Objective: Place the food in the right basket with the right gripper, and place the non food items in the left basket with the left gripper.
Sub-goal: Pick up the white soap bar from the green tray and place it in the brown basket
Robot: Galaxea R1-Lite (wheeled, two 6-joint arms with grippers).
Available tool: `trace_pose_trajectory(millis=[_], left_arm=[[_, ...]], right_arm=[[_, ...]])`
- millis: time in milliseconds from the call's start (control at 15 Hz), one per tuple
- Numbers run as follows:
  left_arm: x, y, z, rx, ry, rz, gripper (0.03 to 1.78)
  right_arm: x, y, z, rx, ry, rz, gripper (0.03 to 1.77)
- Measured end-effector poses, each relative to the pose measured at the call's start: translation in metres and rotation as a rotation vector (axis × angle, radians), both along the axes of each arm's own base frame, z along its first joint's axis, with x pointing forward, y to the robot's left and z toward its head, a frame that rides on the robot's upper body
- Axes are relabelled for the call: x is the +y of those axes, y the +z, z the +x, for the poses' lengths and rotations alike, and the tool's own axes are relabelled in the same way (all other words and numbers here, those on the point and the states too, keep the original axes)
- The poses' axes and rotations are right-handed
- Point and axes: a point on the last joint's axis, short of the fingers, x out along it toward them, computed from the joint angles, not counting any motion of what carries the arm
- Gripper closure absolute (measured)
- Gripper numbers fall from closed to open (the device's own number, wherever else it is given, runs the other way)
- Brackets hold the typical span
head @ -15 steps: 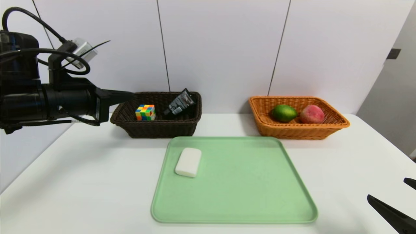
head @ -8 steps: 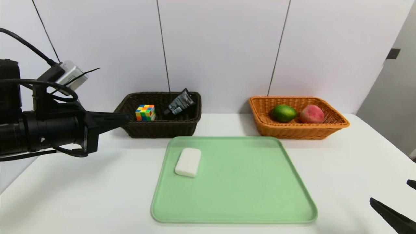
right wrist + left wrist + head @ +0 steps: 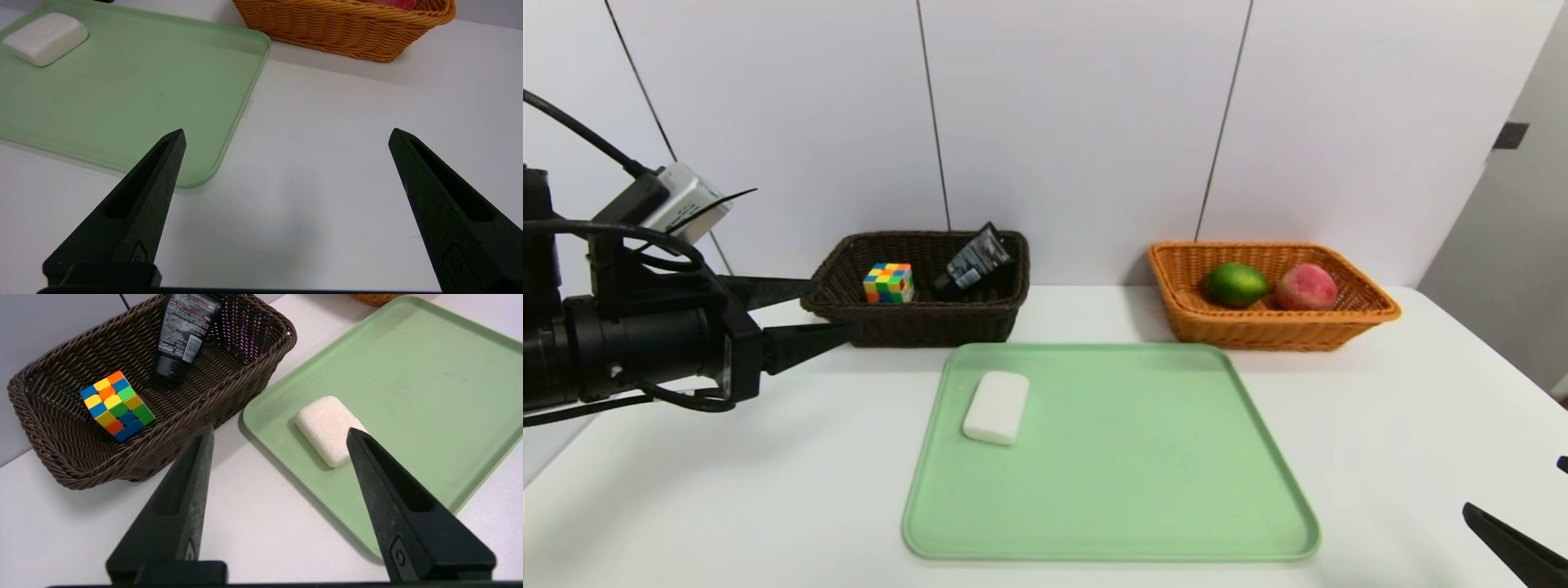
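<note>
White soap bar (image 3: 996,407) on green tray (image 3: 1111,523), long axis running near-to-far, tilted slightly right. Lies right of and nearer than left gripper (image 3: 837,308), jaws parted, empty. Right gripper (image 3: 286,136) spread wide, farther off.

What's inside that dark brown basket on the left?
The dark brown basket holds a colourful puzzle cube and a black tube leaning against its back wall. The tube's top is cut off in the wrist view, and the floor beneath both is hidden.
</note>
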Motion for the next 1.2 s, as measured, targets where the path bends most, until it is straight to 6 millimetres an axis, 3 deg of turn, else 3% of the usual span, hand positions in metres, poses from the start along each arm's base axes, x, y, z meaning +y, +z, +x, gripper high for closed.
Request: trace_pose_trajectory(millis=[333,600,1000,1200], left_arm=[[0.000,-0.005,0.002,0.025,0.000,0.001,0.38],[-0.015,-0.017,0.003,0.069,-0.062,0.012,0.27],[-0.033,-0.046,0.002,0.163,-0.138,0.038,0.18],[-0.046,-0.050,0.008,0.174,-0.113,0.078,0.16]], right_arm=[[0.000,0.006,0.002,-0.017,0.000,0.000,0.09],[0.000,0.016,0.008,-0.027,-0.003,0.006,0.09],[0.001,0.058,0.048,-0.104,-0.009,0.013,0.09],[0.001,0.079,0.071,-0.166,-0.013,0.013,0.09]])
